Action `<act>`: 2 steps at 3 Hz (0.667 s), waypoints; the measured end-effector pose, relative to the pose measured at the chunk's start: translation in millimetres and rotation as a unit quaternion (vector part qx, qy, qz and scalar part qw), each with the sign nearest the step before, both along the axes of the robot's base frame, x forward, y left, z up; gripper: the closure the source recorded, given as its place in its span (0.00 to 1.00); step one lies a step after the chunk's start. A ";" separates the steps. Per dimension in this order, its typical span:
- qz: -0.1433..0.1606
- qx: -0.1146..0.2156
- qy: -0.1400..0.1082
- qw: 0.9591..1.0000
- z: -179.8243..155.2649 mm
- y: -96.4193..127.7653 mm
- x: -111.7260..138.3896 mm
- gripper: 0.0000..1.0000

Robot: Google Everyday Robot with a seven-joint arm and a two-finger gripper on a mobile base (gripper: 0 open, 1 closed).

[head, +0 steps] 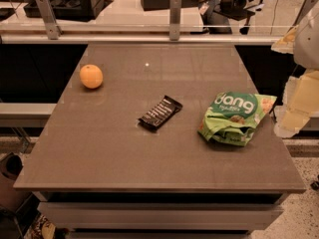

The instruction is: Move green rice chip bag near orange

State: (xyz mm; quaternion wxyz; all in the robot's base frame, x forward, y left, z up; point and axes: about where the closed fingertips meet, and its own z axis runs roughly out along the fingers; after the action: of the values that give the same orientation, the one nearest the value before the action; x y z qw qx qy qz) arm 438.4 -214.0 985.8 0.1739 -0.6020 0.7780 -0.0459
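Gripper: the gripper (291, 119) is hanging at the far right edge of the scene, just off the table's right side. It is showing as a pale cream shape partly cut off by the frame, and I cannot tell whether it is open or closed.
Gripper and bag: it is sitting just right of the green rice chip bag (234, 117), and no contact between them is showing.
Green rice chip bag: it is lying flat on the right part of the table (149, 158), about midway between near and far. It is looking glossy and light green, creased and puckering along its near end. A dark green rounded panel at its far end is carrying white "dang" lettering, and a tan patch is showing at the far right corner.
Black wrapped bar (160, 113): it is lying slantwise near the table's middle, left of the bag, white print facing up.
Orange (91, 76): small, round and smooth — it is resting on the far left part of the table, well apart from the bag, with the bar lying between them.
Metal rail (124, 36): it is running along the table's far edge.
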 end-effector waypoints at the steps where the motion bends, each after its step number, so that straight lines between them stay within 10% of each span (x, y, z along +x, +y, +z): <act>1: 0.000 0.000 0.000 1.000 0.1 0.0 0.0 0.00; 2: -0.014 0.009 0.011 1.000 -13.9 0.0 14.6 0.00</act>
State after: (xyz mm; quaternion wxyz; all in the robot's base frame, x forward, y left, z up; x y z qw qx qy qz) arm 453.0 -214.0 971.8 0.1703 -0.5899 0.7885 -0.0348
